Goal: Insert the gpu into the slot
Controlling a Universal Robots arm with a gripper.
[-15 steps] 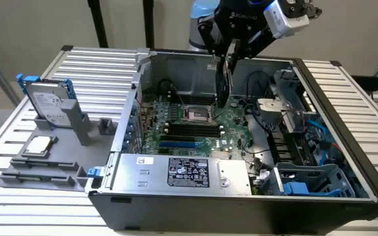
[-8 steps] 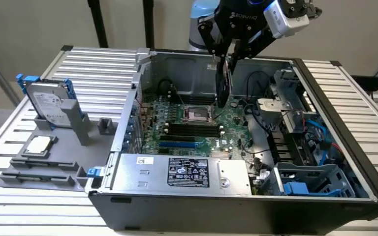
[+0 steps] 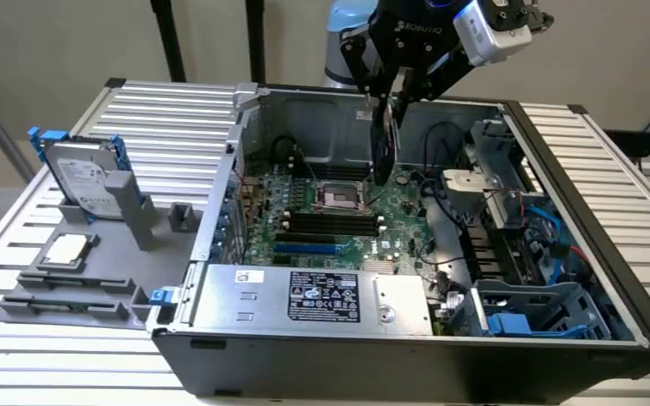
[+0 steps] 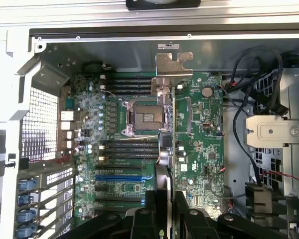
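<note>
Over the green motherboard (image 3: pixel 406 216) the gripper (image 3: pixel 391 95) grasps the gpu (image 3: pixel 384 148) (hanging upright), seemingly crosswise to the slot (image 3: pixel 305 249) toward the exterior view's left.

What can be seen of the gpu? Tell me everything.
The gpu is a thin dark card with a silver metal bracket at one end. The gripper holds it upright, hanging over the green motherboard, close to the CPU socket. It is apart from the blue slot.
</note>
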